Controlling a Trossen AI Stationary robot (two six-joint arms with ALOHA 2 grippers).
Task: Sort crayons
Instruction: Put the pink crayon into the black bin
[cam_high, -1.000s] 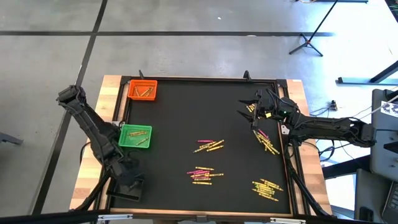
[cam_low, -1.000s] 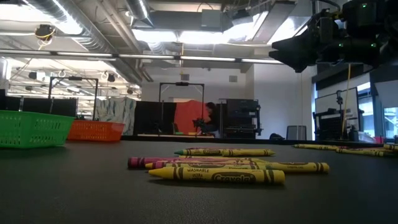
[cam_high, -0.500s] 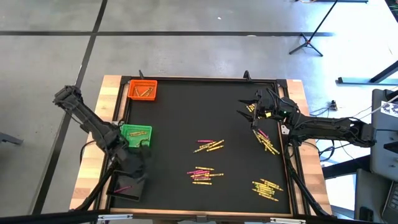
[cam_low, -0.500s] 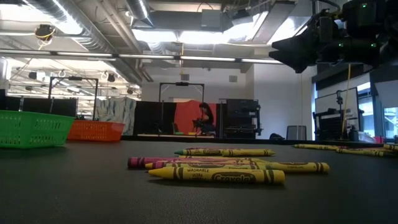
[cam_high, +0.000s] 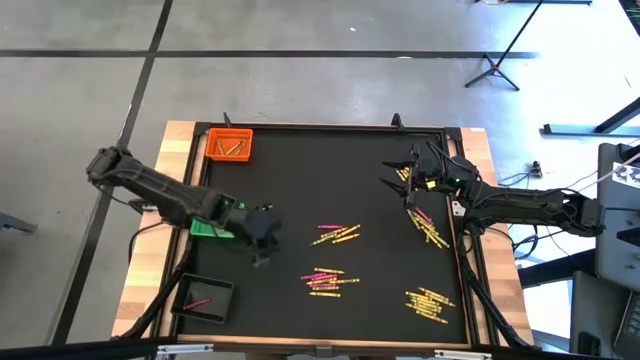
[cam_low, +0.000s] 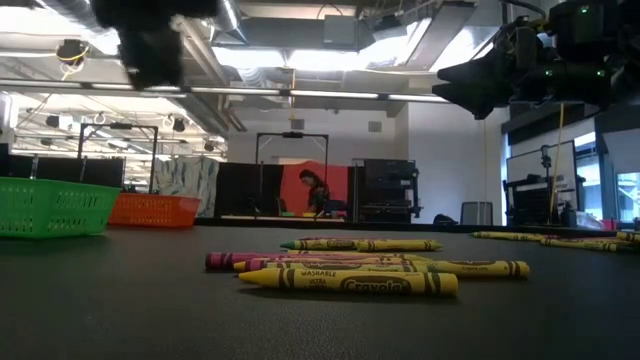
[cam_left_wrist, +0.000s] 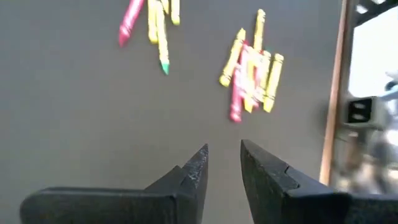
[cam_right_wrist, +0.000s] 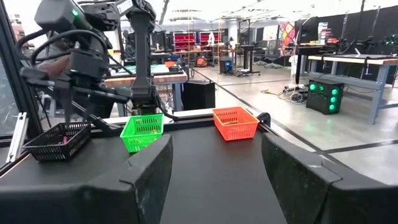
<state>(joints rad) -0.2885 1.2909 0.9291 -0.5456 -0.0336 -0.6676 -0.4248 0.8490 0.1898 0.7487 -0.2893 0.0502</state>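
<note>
Across the black desk (cam_high: 290, 190) crayons (cam_high: 336, 235) lie in loose clusters. Left gripper (cam_high: 262, 243) hovers beside the green tray (cam_high: 210, 228), jaws narrowly apart, empty. Right gripper (cam_high: 408, 172) waits at the far right edge, jaws wide. Only the low view shows "Crayola" and "WASHABLE" on a yellow crayon (cam_low: 348, 283); only the high and right wrist views show the black tray (cam_high: 202, 299) holding a pink one.

An open-plan robotics lab — exposed ducts (cam_low: 330, 30) and strip lights overhead, polished concrete floor (cam_right_wrist: 311, 127), workbenches (cam_right_wrist: 348, 62) loaded with equipment, a tripod stand (cam_high: 500, 60) beside the table — and a person (cam_low: 312, 190) working far back.
</note>
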